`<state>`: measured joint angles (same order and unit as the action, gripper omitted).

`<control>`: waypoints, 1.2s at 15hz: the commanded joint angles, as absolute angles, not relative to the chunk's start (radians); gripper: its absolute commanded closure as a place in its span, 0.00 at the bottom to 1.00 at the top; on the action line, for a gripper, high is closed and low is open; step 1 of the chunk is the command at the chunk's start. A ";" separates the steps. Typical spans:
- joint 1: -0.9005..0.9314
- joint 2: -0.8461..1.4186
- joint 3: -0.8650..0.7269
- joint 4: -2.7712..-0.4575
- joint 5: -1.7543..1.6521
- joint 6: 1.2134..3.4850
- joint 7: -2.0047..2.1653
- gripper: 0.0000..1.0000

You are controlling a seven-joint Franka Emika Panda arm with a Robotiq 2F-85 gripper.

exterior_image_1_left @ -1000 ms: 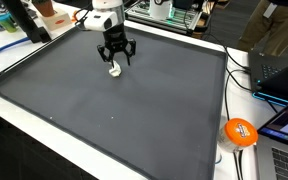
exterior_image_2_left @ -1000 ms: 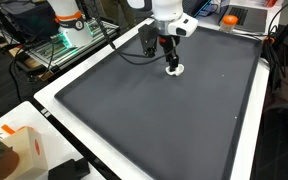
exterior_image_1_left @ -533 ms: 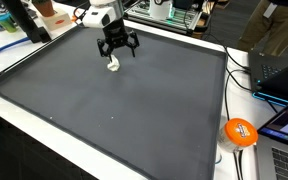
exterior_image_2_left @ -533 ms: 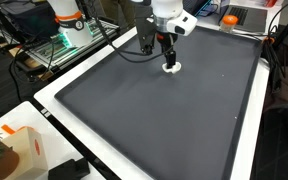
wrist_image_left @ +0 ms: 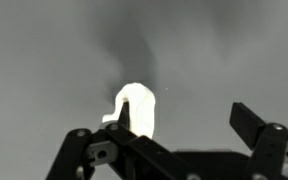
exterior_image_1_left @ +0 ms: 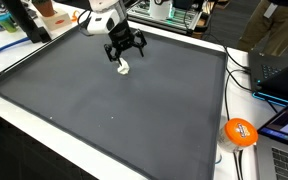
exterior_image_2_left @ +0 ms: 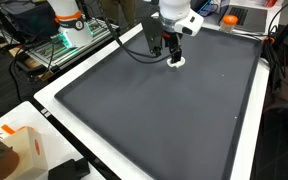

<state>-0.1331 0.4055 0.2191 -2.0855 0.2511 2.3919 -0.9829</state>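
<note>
White rounded lump [exterior_image_1_left: 124, 68] rests at the left jaw's tip, on the dark grey tabletop [exterior_image_1_left: 134, 120], near its far edge. The jaws hang spread, gripping nothing between them, which looks to me like a let-go.

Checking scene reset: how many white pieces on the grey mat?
1. The white piece rests at the left tip of the open pincer, on the mat. The arm could hide others.

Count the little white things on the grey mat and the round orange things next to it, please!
Little white thing on the grey mat: 1
Round orange thing beside the mat: 1
Total: 2
</note>
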 commanded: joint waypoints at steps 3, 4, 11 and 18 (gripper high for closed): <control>-0.063 0.526 0.164 -1.990 0.180 2.412 -0.894 0.00; -0.043 0.533 0.140 -1.986 0.137 2.430 -0.852 0.00; -0.077 0.431 0.162 -2.039 0.076 2.273 -0.816 0.00; -0.109 0.296 0.155 -2.091 0.212 2.223 -0.851 0.00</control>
